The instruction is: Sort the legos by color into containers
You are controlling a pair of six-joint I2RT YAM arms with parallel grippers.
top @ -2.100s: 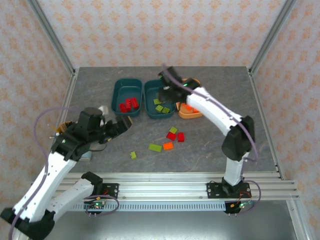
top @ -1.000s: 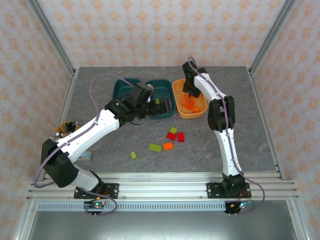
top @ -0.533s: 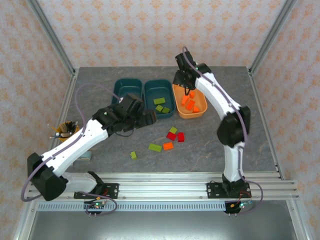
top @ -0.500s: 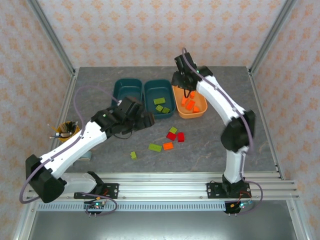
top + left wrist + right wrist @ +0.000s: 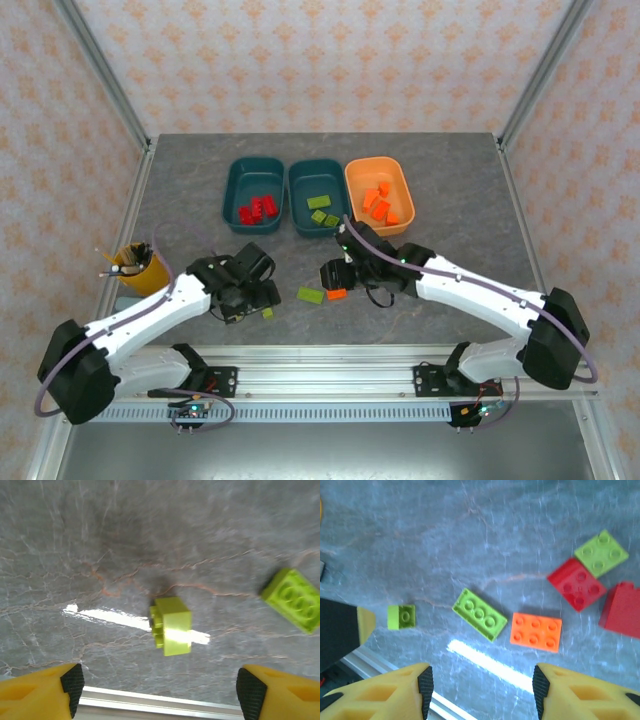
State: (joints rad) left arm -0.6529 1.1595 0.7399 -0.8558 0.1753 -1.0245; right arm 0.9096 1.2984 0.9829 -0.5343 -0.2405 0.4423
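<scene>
Jaws on your left gripper [image 5: 159, 682] stand apart and empty. The small olive-green brick [image 5: 170, 625] sits just above them at frame centre, a little longer up-frame than across, and the metal edge rail [image 5: 150, 699] crowds the bottom. Your right gripper [image 5: 480, 685], likewise spread and holding nothing, hangs below the orange brick [image 5: 536, 631] and the slanted long green brick [image 5: 481, 614]. Farther up the top view, the middle teal tub [image 5: 310, 180] and the orange tub [image 5: 403, 195] wait across bare table.
</scene>
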